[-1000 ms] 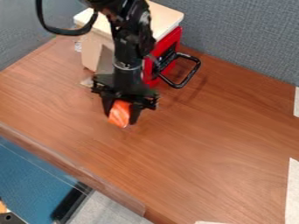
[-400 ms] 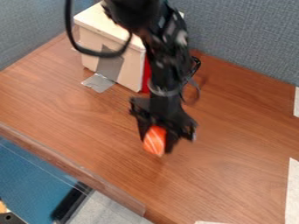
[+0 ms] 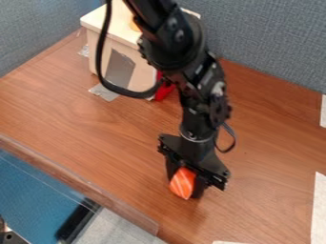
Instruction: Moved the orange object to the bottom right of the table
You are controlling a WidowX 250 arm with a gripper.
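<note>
The white-striped orange block [image 3: 183, 183] is in the lower middle of the tabletop, gripped between the fingers of the black gripper [image 3: 185, 183]; whether its lower end touches the wood I cannot tell. Around it spreads the brown wood-grain tabletop [image 3: 274, 162], with white strips [image 3: 319, 205] along its right side and bottom edge. Farther back stands a cream box [image 3: 107, 50] with a pale top, a grey tape patch [image 3: 119, 69] on its side and a red part [image 3: 164, 89] beside it, partly behind the arm. Grey-blue fabric partitions [image 3: 270, 43] close off the back and left; past the near left edge are a blue surface [image 3: 38, 195] and light grey flooring [image 3: 121, 228]. The black arm [image 3: 181, 57] slants down from the top edge, leaning rightward, a black cable [image 3: 102, 52] looping at its left, gripper pointing down
</note>
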